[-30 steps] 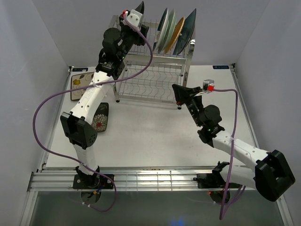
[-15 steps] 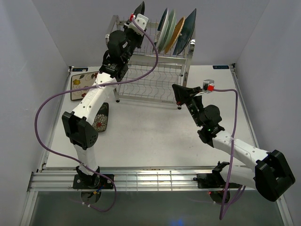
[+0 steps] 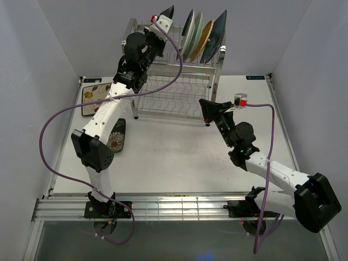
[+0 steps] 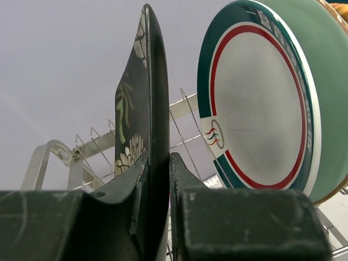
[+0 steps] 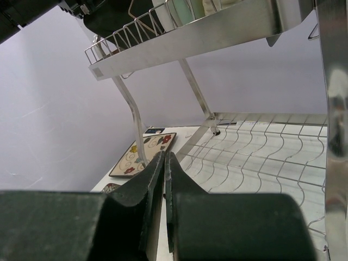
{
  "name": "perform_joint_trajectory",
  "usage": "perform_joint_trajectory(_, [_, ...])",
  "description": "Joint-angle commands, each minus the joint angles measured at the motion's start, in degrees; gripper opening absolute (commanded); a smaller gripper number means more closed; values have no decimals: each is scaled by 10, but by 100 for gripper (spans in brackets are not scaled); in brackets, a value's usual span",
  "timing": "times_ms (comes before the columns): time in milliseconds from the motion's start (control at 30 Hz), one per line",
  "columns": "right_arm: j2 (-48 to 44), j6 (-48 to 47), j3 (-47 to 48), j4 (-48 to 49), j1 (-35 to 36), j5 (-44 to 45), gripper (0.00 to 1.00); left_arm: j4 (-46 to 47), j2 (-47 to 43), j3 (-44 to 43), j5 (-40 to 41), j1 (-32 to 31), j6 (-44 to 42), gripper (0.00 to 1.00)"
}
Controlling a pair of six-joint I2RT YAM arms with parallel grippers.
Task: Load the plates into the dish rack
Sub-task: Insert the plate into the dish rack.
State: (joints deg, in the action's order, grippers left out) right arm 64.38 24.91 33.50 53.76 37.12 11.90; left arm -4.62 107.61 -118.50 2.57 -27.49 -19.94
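The dish rack [image 3: 216, 76] stands at the back of the table. Several plates stand on edge in its top tier: a white one with a teal and red rim [image 4: 261, 103], a pale green one [image 3: 196, 30], an orange woven one [image 3: 206, 37] and a teal one [image 3: 217, 31]. At the tier's left end, my left gripper [image 3: 165, 17] is shut on the rim of an upright dark floral plate [image 4: 155, 98]. My right gripper [image 3: 205, 107] hangs shut and empty in front of the rack's right post. The lower shelf [image 5: 261, 157] holds nothing.
A cream floral rectangular plate [image 3: 92, 99] lies flat at the table's left edge. Another dark floral plate [image 3: 116, 136] lies just in front of it, beside my left arm. The purple cable [image 3: 168, 70] loops across the rack's front.
The left gripper's jaws have closed onto the dark floral plate. The gripper has moved down slightly. The right arm has not moved.
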Motion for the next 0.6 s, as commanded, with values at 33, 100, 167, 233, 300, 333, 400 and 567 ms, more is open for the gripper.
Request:
perform_joint_trajectory(33, [-15, -2, -7, 26, -5, 13, 9, -2, -10, -39, 6, -10, 13, 0])
perform_joint_trajectory(100, [-21, -1, -9, 25, -6, 13, 9, 1, -8, -46, 11, -11, 23, 0])
perform_joint_trajectory(167, [-24, -1, -14, 25, -7, 13, 9, 15, -9, -53, 20, -10, 39, 0])
perform_joint_trajectory(233, [-30, -1, -19, 25, -8, 13, 9, 29, -13, -52, 28, -10, 52, 0])
perform_joint_trajectory(300, [-36, -1, -21, 22, -9, 13, 9, 55, -20, -46, 31, -10, 70, 0])
perform_joint_trajectory(333, [-38, 0, -24, 22, -9, 12, 9, 69, -21, -42, 32, -10, 76, 0])
perform_joint_trajectory(400, [-43, -2, -26, 21, -10, 12, 9, 92, -24, -43, 32, -10, 96, 0])
perform_joint_trajectory(567, [-51, -2, -32, 20, -11, 14, 9, 142, -21, -51, 34, -11, 133, 0])
